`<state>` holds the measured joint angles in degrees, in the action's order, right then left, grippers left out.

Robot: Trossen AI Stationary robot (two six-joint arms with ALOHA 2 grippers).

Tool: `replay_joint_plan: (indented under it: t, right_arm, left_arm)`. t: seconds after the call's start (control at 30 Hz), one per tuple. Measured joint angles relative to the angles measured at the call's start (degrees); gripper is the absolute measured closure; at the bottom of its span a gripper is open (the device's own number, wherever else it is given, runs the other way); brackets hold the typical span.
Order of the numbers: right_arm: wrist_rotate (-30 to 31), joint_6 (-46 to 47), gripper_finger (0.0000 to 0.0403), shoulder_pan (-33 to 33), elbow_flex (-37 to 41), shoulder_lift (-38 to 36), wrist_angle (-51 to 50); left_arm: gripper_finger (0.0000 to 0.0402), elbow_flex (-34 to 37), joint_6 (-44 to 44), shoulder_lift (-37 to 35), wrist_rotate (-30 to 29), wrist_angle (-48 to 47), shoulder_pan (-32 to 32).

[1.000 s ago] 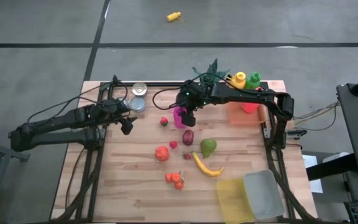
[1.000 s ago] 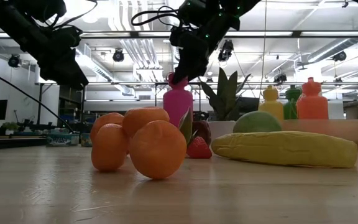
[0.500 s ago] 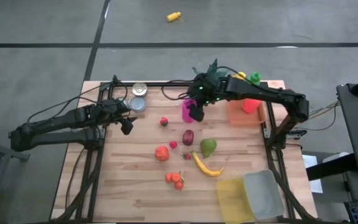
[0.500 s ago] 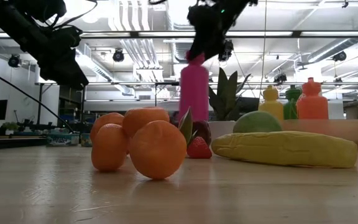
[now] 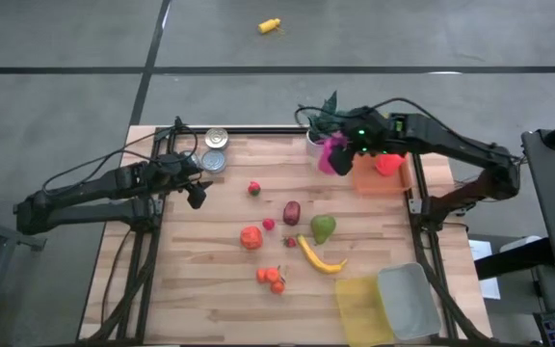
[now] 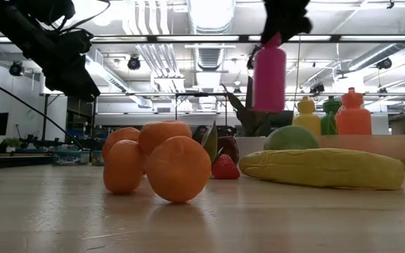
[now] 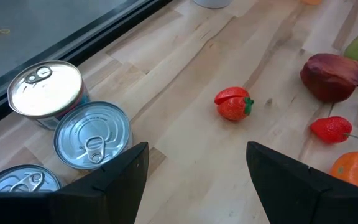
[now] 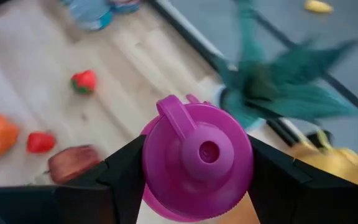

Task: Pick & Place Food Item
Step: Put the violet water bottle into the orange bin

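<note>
- My left gripper (image 5: 197,193) waits with fingers apart and empty, near the bench's left edge beside the ribbed metal cans (image 7: 92,137).
- My right gripper (image 5: 343,154) is clamped on the pink bottle (image 5: 335,154), a smooth plastic cylinder hanging upright, lifted clear of the bench.
- The orange bin (image 5: 393,183) sits just right of the bottle, near the far right corner; judged the next destination.

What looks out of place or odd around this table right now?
A small yellow item lies on the floor beyond the table, away from the other food. On the table nothing is spilled; the pink bottle is in the air only because the right pincer holds it.
</note>
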<state>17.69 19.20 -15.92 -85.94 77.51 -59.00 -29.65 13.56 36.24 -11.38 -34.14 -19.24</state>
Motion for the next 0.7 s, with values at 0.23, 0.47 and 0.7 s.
replay_joint_plan:
  t: [0.23,0.47,0.7]
  right_arm:
    - [8.55,9.07,0.0179,-0.81,4.99,-6.02,-2.39]
    - [14.74,20.55,0.0179,-1.44,8.72,-7.53,-7.34]
    - [18.10,30.16,0.0179,-1.76,13.33,-7.64,-8.36]
  left_arm:
    - [0.0126,0.00,0.00,0.01,0.01,0.01,0.00]
    - [0.0126,0.00,0.00,0.01,0.01,0.01,0.01]
    - [0.0126,0.00,0.00,0.01,0.01,0.00,-0.01]
